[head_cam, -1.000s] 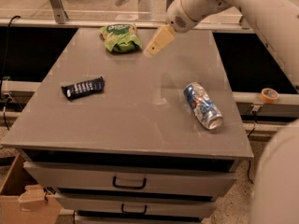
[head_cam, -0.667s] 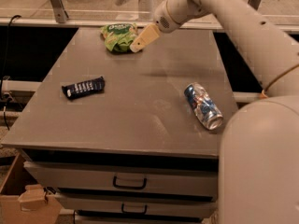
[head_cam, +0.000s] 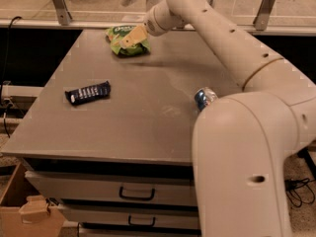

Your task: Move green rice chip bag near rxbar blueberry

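Note:
The green rice chip bag [head_cam: 124,44] lies crinkled at the far left of the grey table [head_cam: 133,112]. My gripper [head_cam: 133,36] reaches in from the right and sits over the bag, its tan fingers in front of the bag's middle. The rxbar blueberry [head_cam: 88,93], a dark navy bar with white lettering, lies flat at the table's left middle, well in front of the bag. My arm crosses the right side of the view.
A blue-silver crushed can [head_cam: 203,98] lies at the table's right, partly hidden behind my arm. Drawers [head_cam: 136,194] sit under the table front. A cardboard box [head_cam: 24,214] stands on the floor at lower left. A railing runs behind the table.
My gripper has moved left from the table's far middle until it is over the green bag. The bag, bar and can have stayed in place.

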{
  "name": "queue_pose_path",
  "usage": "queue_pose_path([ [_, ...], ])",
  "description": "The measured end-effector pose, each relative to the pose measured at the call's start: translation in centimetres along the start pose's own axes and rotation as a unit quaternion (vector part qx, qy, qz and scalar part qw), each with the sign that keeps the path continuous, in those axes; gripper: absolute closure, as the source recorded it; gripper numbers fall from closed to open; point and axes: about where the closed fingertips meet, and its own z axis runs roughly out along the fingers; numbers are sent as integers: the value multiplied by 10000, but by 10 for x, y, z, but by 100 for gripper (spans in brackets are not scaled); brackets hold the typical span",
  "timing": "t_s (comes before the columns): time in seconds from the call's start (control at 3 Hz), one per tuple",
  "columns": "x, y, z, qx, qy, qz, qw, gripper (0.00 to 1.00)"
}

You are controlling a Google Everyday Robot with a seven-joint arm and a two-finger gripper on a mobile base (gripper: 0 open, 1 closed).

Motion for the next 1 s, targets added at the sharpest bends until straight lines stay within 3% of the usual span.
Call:
queue_pose_path([
  [0.33, 8, -5, 30, 178, 112, 384, 9990, 0],
  [0.67, 22, 0, 50, 58, 312, 711, 9970, 18],
  [1.0, 24, 10, 54, -252, 341, 807, 9958, 49],
])
